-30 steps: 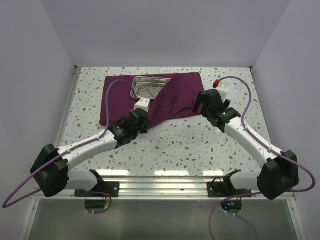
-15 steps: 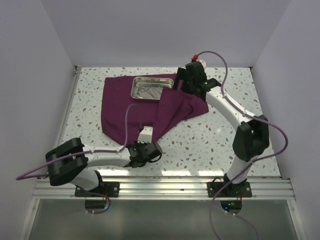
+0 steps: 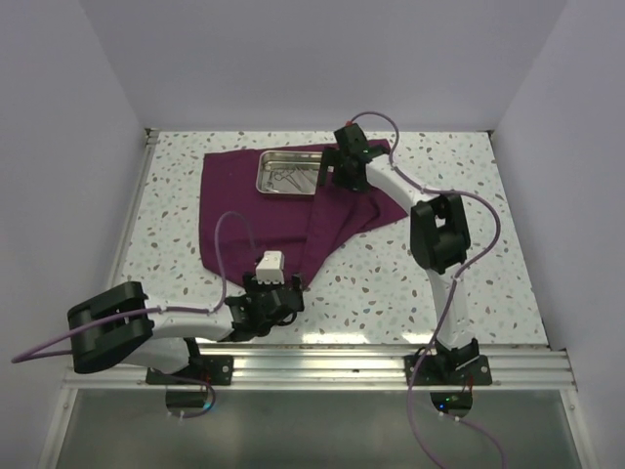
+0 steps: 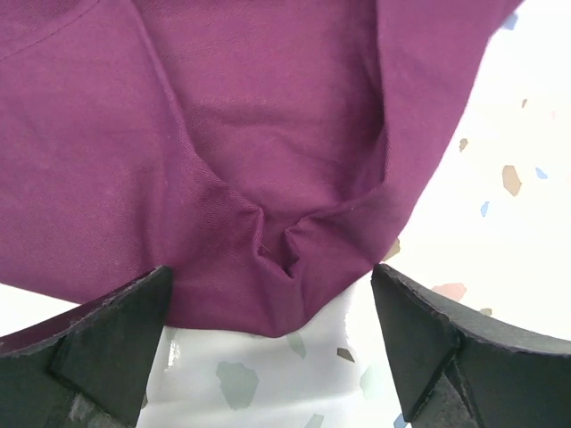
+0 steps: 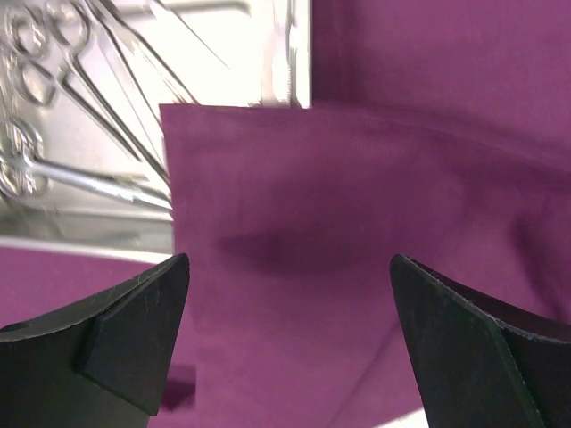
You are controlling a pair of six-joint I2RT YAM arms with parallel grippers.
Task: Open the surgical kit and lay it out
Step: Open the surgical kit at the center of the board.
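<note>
Left gripper (image 4: 272, 334) has pulled the purple cloth wrap (image 3: 234, 215) by its near corner toward the front of the table (image 3: 391, 283) and released it, fingers spread astride the puckered tip (flap laid flat). Right gripper (image 5: 285, 348), fingers also spread, has reached the fold overlapping the steel tray (image 3: 293, 154), where the instruments (image 5: 80, 134) lie.

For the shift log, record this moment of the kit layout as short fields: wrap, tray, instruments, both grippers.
wrap: dark purple, mostly spread flat; one flap lies over the tray's right end
tray: shiny steel, on the wrap, mostly uncovered
instruments: silver, ring-handled, inside the tray
left gripper: open, at the wrap's near corner, not gripping it
right gripper: open, above the flap
</note>
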